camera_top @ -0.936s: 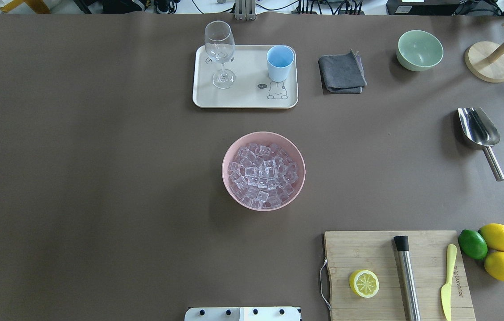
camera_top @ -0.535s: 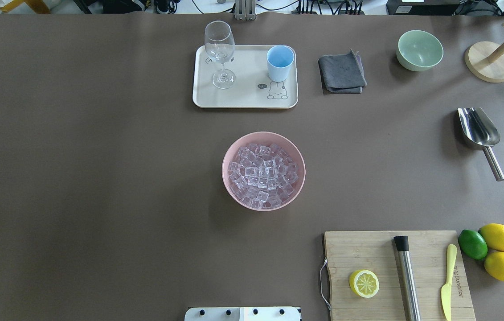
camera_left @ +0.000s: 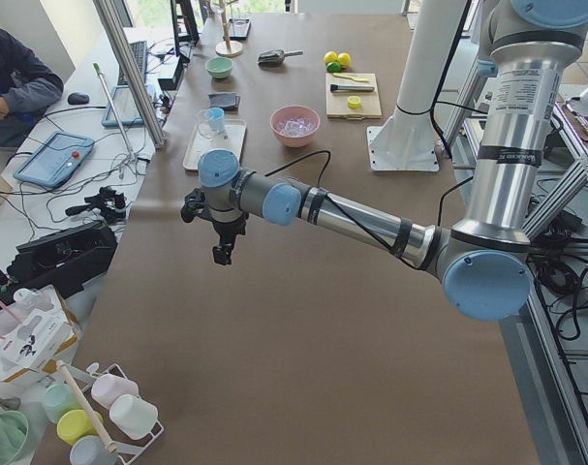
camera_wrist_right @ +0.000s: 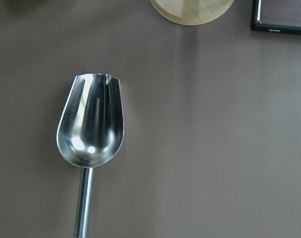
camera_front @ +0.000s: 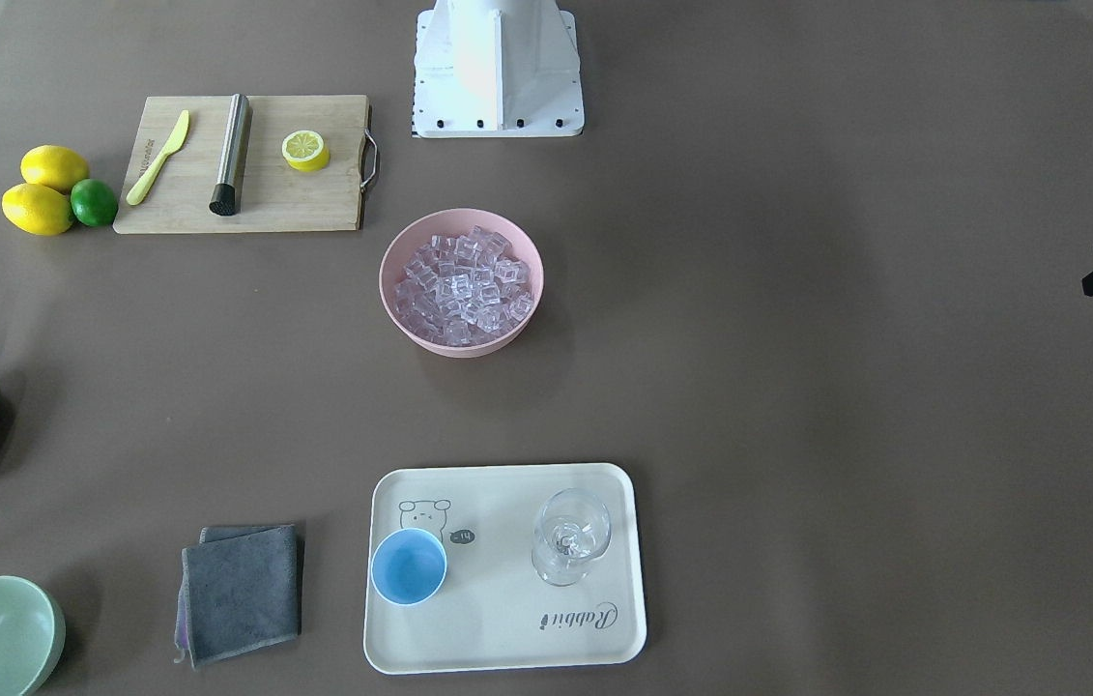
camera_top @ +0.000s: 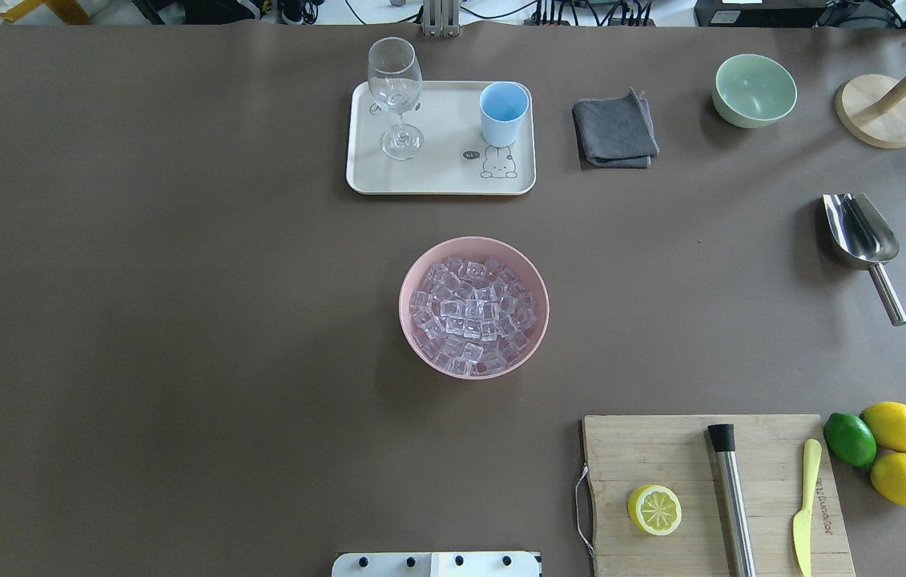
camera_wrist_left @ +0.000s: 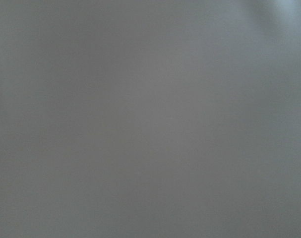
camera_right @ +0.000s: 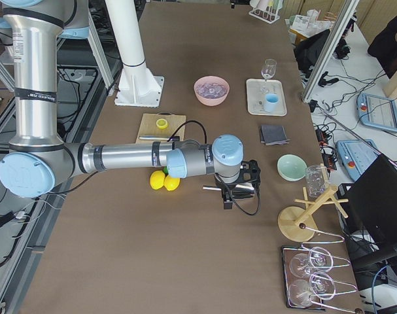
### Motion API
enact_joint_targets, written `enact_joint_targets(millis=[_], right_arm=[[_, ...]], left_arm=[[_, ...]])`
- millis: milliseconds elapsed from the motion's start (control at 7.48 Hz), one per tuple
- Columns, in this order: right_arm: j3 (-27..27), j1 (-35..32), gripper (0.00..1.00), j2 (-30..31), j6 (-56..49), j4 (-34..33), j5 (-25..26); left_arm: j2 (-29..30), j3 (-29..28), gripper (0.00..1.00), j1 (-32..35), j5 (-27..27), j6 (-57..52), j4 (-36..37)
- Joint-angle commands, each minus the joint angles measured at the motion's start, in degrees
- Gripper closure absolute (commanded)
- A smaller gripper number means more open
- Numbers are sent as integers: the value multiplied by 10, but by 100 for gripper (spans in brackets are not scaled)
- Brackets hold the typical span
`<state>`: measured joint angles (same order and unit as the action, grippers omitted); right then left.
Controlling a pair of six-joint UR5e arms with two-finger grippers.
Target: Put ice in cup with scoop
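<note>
Nothing on the bench point(camera_top: 180, 320) has budged in the last second, so the job hasn't really started. Right end effector point(camera_right: 227, 201) hangs over the scoop point(camera_top: 861, 232), left end effector point(camera_left: 222, 250) is moving, way off. Both are open. Scoop's untouched near the right edge, cup point(camera_top: 503, 112) sits empty on the tray point(camera_top: 436, 172), ice point(camera_top: 473, 316) is all in the pink bowl point(camera_top: 402, 304).
</note>
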<state>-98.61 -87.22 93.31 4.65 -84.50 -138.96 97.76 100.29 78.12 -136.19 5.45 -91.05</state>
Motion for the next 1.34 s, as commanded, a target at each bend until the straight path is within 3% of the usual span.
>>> enact_joint_targets(millis=[0, 134, 401, 669, 802, 1203], right_arm=[[-3, 98, 0, -40, 252, 127, -8], [-5, 120, 0, -66, 307, 128, -1], [-7, 162, 0, -29, 317, 161, 32], [56, 187, 0, 34, 310, 294, 62], [81, 191, 0, 33, 293, 303, 71], [105, 242, 0, 11, 298, 300, 92]], left_arm=[[27, 24, 2, -93, 2, -1, -42], [36, 20, 2, -117, 3, -1, -85], [45, 18, 2, -205, 6, -1, -161], [53, 11, 2, -287, 111, -2, -241], [63, 2, 2, -312, 149, -2, -274], [109, -83, 2, -353, 153, -6, -419]])
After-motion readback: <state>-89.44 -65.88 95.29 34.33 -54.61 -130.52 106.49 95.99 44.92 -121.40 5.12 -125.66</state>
